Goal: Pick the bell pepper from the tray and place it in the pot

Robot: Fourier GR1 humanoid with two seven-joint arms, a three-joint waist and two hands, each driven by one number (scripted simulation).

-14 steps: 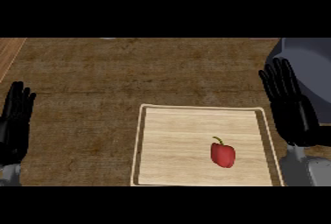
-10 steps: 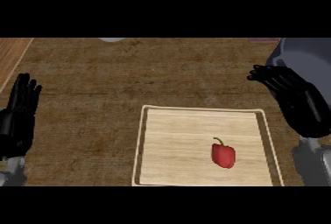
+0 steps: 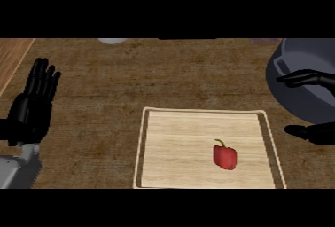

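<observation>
right black hand (image 3: 313,106) sits at the view's right edge over the dark grey round pot (image 3: 294,66), thumb and fingers spread wide, holding nothing. left black hand (image 3: 34,104) rests open at the left edge, fingers up. red bell pepper (image 3: 224,156) lies untouched on the pale wooden tray (image 3: 170,146), well apart from both hands. judgement: nothing done yet; grasp, lift and placing all remain.

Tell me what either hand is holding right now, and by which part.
Nothing is held. The bell pepper lies untouched on the tray. The left hand rests open at the left; the right hand shows at the right edge, gripping nothing.
</observation>
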